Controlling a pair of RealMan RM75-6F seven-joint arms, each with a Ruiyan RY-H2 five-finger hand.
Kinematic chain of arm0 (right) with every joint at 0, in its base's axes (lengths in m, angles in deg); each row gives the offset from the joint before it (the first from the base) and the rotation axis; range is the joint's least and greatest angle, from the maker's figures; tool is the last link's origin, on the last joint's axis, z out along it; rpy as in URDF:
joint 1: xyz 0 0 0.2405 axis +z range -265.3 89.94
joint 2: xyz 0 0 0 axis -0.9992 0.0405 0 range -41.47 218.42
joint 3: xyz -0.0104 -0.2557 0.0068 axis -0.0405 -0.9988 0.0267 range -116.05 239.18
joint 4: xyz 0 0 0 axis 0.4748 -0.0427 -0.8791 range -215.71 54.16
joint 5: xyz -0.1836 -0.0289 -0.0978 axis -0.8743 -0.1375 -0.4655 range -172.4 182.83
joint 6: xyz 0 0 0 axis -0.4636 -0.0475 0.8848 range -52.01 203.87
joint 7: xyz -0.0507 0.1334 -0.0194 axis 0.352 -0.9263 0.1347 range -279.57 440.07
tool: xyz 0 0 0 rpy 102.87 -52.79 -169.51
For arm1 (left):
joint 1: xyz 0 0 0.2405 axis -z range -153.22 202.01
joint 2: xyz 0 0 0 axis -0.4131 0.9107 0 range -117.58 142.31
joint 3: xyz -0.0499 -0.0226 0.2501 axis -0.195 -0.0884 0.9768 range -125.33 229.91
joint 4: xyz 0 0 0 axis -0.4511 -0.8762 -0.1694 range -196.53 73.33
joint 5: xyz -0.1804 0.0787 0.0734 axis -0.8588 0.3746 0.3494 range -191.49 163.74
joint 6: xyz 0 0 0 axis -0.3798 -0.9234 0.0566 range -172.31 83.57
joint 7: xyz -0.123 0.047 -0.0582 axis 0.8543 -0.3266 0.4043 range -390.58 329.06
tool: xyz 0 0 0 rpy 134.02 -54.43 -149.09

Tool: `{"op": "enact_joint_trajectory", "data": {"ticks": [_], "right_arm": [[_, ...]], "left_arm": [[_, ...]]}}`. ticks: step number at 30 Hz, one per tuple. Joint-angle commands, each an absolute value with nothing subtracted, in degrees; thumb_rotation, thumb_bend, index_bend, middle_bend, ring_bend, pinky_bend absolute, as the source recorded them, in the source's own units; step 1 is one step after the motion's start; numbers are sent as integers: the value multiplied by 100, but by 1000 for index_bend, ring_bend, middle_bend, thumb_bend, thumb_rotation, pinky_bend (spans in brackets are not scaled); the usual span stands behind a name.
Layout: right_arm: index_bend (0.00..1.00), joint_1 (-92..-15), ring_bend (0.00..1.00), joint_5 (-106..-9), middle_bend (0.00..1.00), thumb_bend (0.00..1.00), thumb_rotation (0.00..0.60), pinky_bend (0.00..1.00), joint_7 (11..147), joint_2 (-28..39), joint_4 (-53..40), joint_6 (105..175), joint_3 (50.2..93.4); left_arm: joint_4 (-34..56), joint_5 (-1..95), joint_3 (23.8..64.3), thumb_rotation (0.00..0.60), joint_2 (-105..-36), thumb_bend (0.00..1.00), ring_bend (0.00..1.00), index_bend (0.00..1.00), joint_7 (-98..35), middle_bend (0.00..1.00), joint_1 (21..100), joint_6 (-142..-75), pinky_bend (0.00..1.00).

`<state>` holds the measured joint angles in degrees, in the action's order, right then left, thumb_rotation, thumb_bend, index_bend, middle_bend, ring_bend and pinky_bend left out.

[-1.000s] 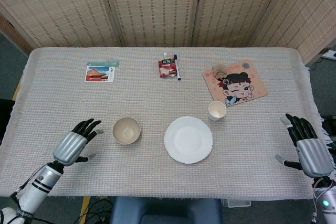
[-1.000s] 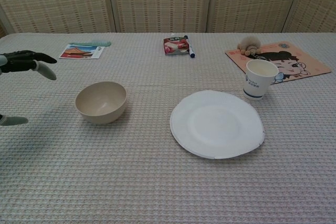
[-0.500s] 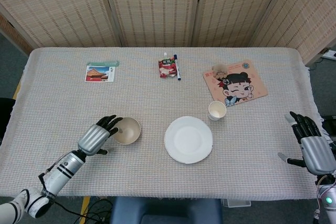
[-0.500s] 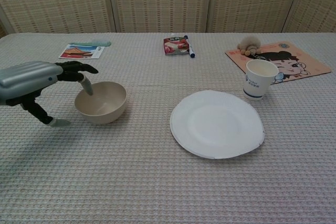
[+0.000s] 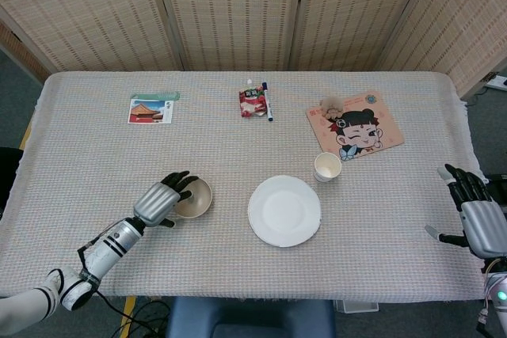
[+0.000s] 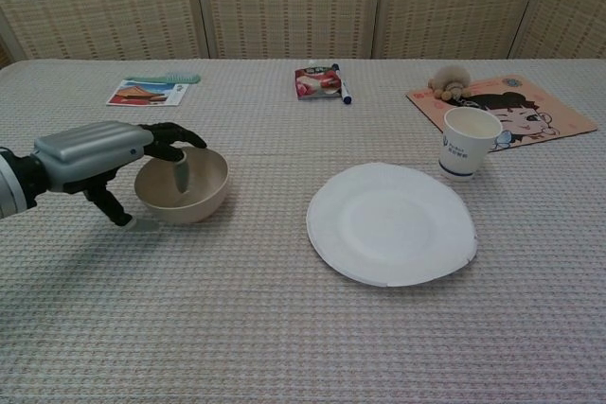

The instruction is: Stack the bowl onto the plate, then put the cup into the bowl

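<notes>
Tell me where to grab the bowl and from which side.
Likely best at the rim: the bowl sits upright and open, so its left wall can be pinched. Come from the left, where the left hand already has fingers dipping inside and its thumb outside; the plate lies to its right.

A long table (image 5: 95,156) under a pale woven cloth carries everything. Near the front sit a beige bowl (image 5: 194,198), a white plate (image 5: 284,211) and, just beyond the plate's far right edge, a paper cup (image 5: 326,167). Toward the back lie a postcard (image 5: 150,109) with a green comb (image 5: 158,96), a red packet (image 5: 252,103) beside a marker (image 5: 267,100), and a cartoon mat (image 5: 356,126).
</notes>
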<state>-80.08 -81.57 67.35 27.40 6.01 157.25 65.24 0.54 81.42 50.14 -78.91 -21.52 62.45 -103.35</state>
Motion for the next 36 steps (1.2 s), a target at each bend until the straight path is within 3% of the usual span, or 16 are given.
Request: {"op": "enact_joint_trajectory", "data": {"ticks": [1,25,36], "right_arm": [[0,-8014,0,-8160,0,66,600,0,6731,2743,603,15739,6524],[0,-8019,0,-8131,0,66,600,0,6761,2733,612,15766,6552],[0,-8012,0,-8156,0,66,600,0,6750,2718,588,15782,6555]], "left_arm": [[50,8125,5035,600,-7892,214,0,477,-2149,148,6264,-10358,152],[-444,7963,5152,600,-8225,225,0,653,-2254,242,6263,-10738,152],[-531,7857,5130,600,-8423,225,0,669,-2366,257,6195,-10924,152]]}}
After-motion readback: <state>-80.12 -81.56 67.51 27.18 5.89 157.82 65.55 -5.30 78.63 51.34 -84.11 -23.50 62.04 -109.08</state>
